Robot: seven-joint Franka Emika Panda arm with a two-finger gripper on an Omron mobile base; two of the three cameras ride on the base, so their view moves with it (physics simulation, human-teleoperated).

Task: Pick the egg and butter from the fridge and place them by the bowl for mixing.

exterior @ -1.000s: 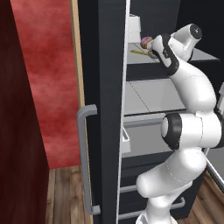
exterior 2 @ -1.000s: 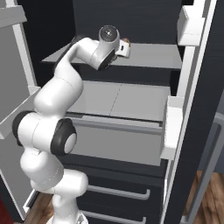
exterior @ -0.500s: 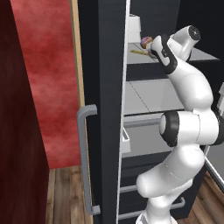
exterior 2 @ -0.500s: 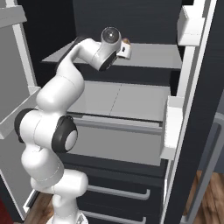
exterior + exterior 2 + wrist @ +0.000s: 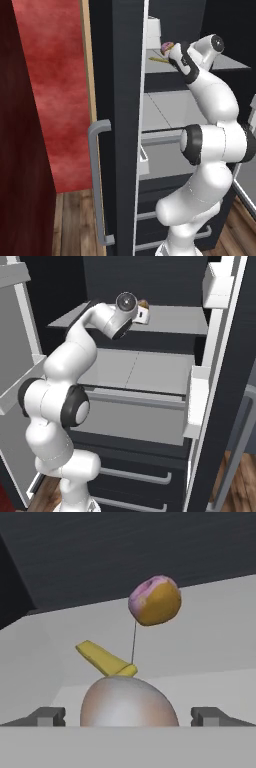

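The egg (image 5: pixel 129 704), a pale rounded lump, lies on the fridge's top grey shelf (image 5: pixel 170 321), right between my gripper's (image 5: pixel 129 717) two wide-apart fingertips (image 5: pixel 47 716), with a gap on either side. My gripper is open. Just behind the egg lies the butter (image 5: pixel 105 660), a thin yellow stick, also visible from the left base camera (image 5: pixel 159 59). The arm reaches up into the open black fridge (image 5: pixel 117 100), hand (image 5: pixel 172 54) at the shelf's front. From the right base camera the hand (image 5: pixel 142 315) sits over the same shelf. The bowl is out of view.
A pink-topped orange doughnut-like lump (image 5: pixel 155 601) sits farther back on the shelf. Below are a second grey shelf (image 5: pixel 150 368) and dark drawers with bar pulls (image 5: pixel 135 476). The door bin (image 5: pixel 197 401) stands right; the long grey door handle (image 5: pixel 97 185) left.
The hand has dipped very slightly toward the shelf; the jaws stay wide apart and nothing on the shelf has moved.
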